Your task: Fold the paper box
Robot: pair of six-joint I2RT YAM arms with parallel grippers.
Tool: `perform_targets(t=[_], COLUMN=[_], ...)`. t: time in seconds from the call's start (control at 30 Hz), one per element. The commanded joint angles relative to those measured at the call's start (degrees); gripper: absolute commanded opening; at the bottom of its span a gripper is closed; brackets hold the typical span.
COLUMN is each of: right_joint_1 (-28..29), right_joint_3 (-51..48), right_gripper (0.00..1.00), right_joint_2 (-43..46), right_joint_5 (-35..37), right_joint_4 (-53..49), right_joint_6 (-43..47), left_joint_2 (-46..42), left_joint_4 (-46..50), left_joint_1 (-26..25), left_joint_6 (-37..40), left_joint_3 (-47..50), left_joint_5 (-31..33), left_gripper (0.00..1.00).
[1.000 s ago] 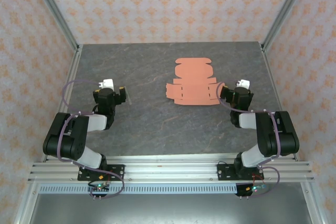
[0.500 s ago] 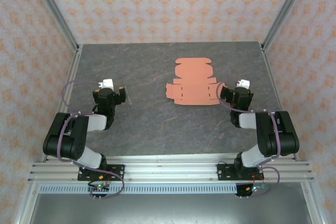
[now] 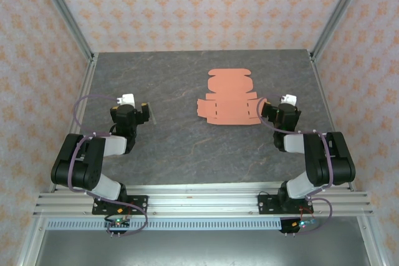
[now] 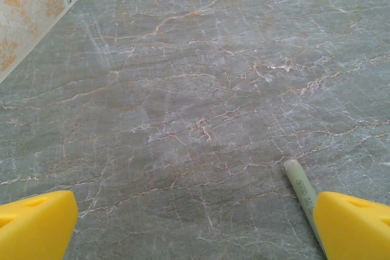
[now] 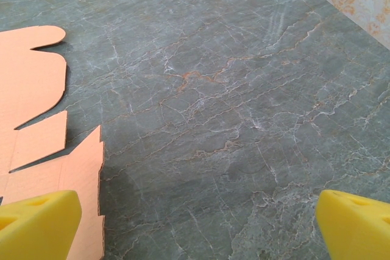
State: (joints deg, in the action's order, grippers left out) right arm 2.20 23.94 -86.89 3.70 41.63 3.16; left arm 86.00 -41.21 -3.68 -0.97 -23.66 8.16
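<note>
The paper box (image 3: 227, 99) lies as a flat salmon-orange die-cut sheet on the dark marble table, right of centre. In the right wrist view its right flaps (image 5: 38, 95) reach in from the left edge. My right gripper (image 3: 269, 110) sits low at the sheet's right edge. It is open (image 5: 195, 229), with only bare table between the yellow fingertips (image 5: 38, 222), and the left fingertip is at the card's edge. My left gripper (image 3: 138, 111) rests far to the left of the sheet. It is open too (image 4: 195, 229), with nothing between its fingers.
A pale green pen-like stick (image 4: 301, 188) lies on the table just inside the left gripper's right fingertip (image 4: 356, 223). Patterned walls and aluminium frame posts (image 3: 65, 17) enclose the table (image 3: 187, 147) on three sides.
</note>
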Motion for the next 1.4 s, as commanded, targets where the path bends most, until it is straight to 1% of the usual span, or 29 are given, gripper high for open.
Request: perform_targets(t=[0.0, 0.07, 0.1, 0.13, 0.17, 0.23, 0.27, 0.3, 0.33, 0.4, 0.43, 0.47, 0.53, 0.6, 0.63, 0.7, 0.77, 0.83, 0.93, 1.0, 1.13, 1.23, 1.3, 1.37], right_joint_1=[-0.3, -0.3, -0.2, -0.3, -0.3, -0.3, -0.4, -0.4, -0.1, 2.0, 4.0, 6.1, 10.1, 12.4, 12.7, 12.4, 12.3, 12.4, 12.6, 13.1, 13.8, 15.3, 16.0, 16.2], right_joint_3=[0.3, 0.9, 1.0, 1.3, 1.9, 4.8, 6.0, 7.0, 7.5, 8.5, 10.1, 12.0, 16.2, 18.7, 18.8, 18.2, 17.3, 15.9, 14.2, 12.2, 9.4, 9.4, 9.8, 9.6], right_gripper=[0.99, 0.99, 0.99, 0.99, 0.99, 0.99, 0.99, 0.99, 1.0, 0.96, 0.96, 0.96, 0.96, 0.96, 0.98, 0.99, 0.99, 0.98, 0.96, 0.94, 0.88, 0.83, 0.78, 0.71], right_joint_2=[3.8, 9.9, 12.7, 16.1, 18.6, 25.3, 27.3, 28.9, 30.0, 30.2, 29.5, 28.3, 25.5, 23.0, 22.1, 21.0, 21.0, 21.0, 19.7, 19.4, 13.8, 10.4, 7.9, 4.9], right_joint_5=[7.4, 13.5, 16.0, 19.8, 23.1, 25.1, 23.1, 19.8, 14.6, 7.7, 5.9, 4.9, 2.1, -2.3, -5.6, -11.2, -12.5, -13.3, -12.9, -13.6, -14.0, -13.3, -11.8, -10.7], right_joint_4=[-0.9, -7.4, -10.3, -13.8, -18.7, -31.0, -36.7, -40.1, -42.5, -46.0, -49.4, -52.9, -60.5, -66.1, -67.1, -67.4, -67.4, -65.8, -63.5, -58.6, -46.5, -39.7, -36.4, -32.9], right_joint_6=[-3.7, -6.6, -8.0, -11.3, -15.2, -23.9, -27.8, -30.7, -32.7, -33.8, -33.5, -32.8, -31.1, -30.4, -30.3, -31.2, -32.3, -33.7, -36.9, -39.7, -46.2, -48.7, -50.3, -53.4], left_joint_2=[-3.7, -7.7, -9.3, -11.2, -12.9, -15.8, -17.1, -17.9, -18.6, -18.9, -18.9, -18.7, -17.2, -13.5, -10.7, -5.3, -0.7, 2.6, 8.4, 12.5, 19.4, 21.6, 21.5, 20.9], left_joint_4=[5.8, 18.4, 21.8, 25.4, 28.8, 35.4, 38.2, 40.0, 41.0, 38.3, 36.4, 36.0, 39.3, 44.2, 46.7, 50.7, 53.3, 54.1, 54.2, 54.0, 53.8, 54.4, 54.7, 54.9], left_joint_1=[0.4, 0.4, 0.4, 0.5, 0.5, 0.4, 0.4, 0.4, 0.4, -0.8, -2.3, -4.5, -10.3, -14.8, -16.6, -19.4, -22.7, -24.6, -24.9, -24.9, -24.9, -24.9, -24.9, -24.9], left_joint_6=[0.1, -0.4, -1.3, -3.1, -5.8, -11.5, -15.3, -18.5, -22.3, -26.5, -27.3, -27.0, -23.6, -21.2, -19.9, -17.7, -16.1, -16.2, -17.9, -18.7, -20.1, -20.6, -20.6, -20.7], left_joint_3=[-3.3, -8.1, -9.4, -10.7, -11.9, -14.5, -15.7, -16.7, -17.4, -17.2, -16.9, -17.3, -20.2, -24.5, -26.8, -31.1, -34.6, -37.0, -41.1, -44.2, -49.5, -51.8, -51.9, -51.4], left_joint_5=[3.1, 7.2, 8.9, 10.5, 10.9, 8.4, 5.7, 2.7, -1.8, -11.2, -14.0, -14.6, -13.8, -14.3, -16.1, -20.3, -21.1, -20.8, -22.3, -23.7, -24.4, -23.1, -22.4, -21.3], left_gripper=[1.0, 1.0, 1.0, 1.0, 1.0, 1.0, 1.0, 1.0, 1.0, 1.0, 1.0, 1.0, 1.0, 1.0, 1.0, 1.0, 0.99, 0.98, 0.97, 0.95, 0.92, 0.91, 0.91, 0.9])
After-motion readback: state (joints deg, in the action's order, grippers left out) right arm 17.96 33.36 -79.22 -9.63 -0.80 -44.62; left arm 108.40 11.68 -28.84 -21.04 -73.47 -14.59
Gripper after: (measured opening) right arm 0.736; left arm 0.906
